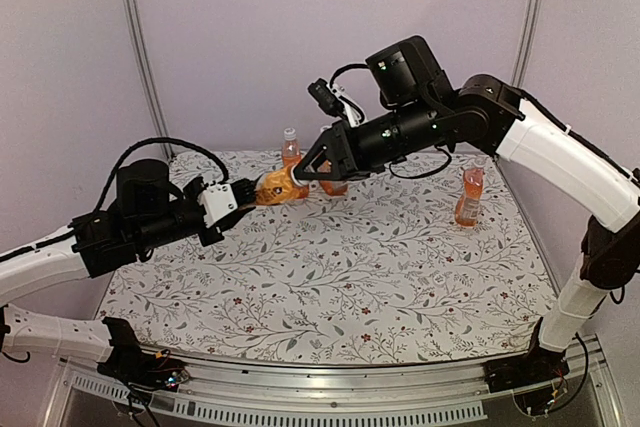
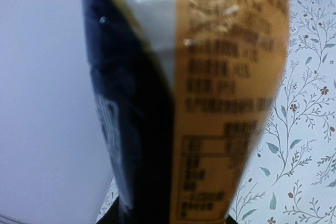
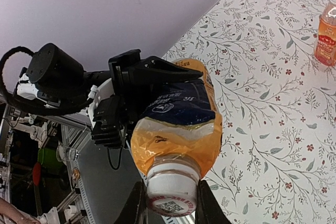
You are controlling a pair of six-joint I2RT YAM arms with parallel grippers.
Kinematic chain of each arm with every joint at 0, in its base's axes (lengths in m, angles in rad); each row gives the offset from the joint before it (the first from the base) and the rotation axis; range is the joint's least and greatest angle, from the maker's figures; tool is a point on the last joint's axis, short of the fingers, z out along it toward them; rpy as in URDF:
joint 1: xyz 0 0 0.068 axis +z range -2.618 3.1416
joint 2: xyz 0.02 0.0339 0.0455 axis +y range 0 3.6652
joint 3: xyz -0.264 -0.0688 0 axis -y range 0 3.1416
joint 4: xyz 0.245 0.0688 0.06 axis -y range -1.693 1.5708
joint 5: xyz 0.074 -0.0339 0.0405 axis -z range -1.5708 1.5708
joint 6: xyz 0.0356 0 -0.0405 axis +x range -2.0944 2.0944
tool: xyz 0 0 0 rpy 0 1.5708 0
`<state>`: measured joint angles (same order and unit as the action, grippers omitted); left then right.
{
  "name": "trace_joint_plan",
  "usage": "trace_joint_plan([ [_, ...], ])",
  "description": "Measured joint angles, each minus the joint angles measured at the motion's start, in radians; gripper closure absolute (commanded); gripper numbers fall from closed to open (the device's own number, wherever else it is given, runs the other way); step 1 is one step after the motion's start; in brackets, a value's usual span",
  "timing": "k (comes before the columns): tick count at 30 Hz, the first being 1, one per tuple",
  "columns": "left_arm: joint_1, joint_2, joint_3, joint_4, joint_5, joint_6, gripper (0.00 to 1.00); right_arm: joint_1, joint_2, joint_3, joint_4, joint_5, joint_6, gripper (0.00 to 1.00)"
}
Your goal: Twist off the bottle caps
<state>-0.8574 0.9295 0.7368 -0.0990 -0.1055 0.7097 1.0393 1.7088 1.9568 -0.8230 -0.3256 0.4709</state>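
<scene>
My left gripper [image 1: 243,194] is shut on an orange drink bottle [image 1: 275,187] and holds it on its side above the back of the table. The bottle's label fills the left wrist view [image 2: 231,77]. My right gripper [image 1: 308,169] is shut on this bottle's white cap [image 3: 172,187], one finger on each side. The bottle's body [image 3: 178,124] runs away from the right wrist camera into the left gripper's black fingers [image 3: 152,72]. Another capped bottle [image 1: 291,152] stands behind the held one. A third bottle [image 1: 469,195] stands at the right, out of the right wrist view [image 3: 326,32].
The flowered tablecloth [image 1: 340,267] covers the table. A bottle [image 1: 333,187] stands partly hidden behind my right gripper. Pale walls close the back and sides. The metal rail [image 1: 330,387] runs along the near edge.
</scene>
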Motion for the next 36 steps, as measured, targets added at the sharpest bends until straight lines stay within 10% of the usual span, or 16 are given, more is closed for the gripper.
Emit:
trace_joint_plan([
  [8,0.0,0.0,0.003,-0.019,0.044,-0.022,0.77,0.021,0.0,0.016,-0.05,0.024,-0.093,1.0],
  [21,-0.006,-0.001,0.091,-0.389,0.544,-0.146,0.78,0.283,-0.081,-0.043,-0.177,0.325,-0.906,1.0],
  [32,-0.006,0.006,0.098,-0.463,0.639,-0.15,0.78,0.342,-0.111,-0.105,-0.142,0.379,-1.286,1.0],
  [33,-0.006,0.006,0.098,-0.463,0.639,-0.15,0.78,0.342,-0.111,-0.105,-0.141,0.379,-1.3,0.97],
  [36,-0.006,0.006,0.098,-0.463,0.636,-0.15,0.78,0.342,-0.111,-0.111,-0.135,0.382,-1.324,0.34],
])
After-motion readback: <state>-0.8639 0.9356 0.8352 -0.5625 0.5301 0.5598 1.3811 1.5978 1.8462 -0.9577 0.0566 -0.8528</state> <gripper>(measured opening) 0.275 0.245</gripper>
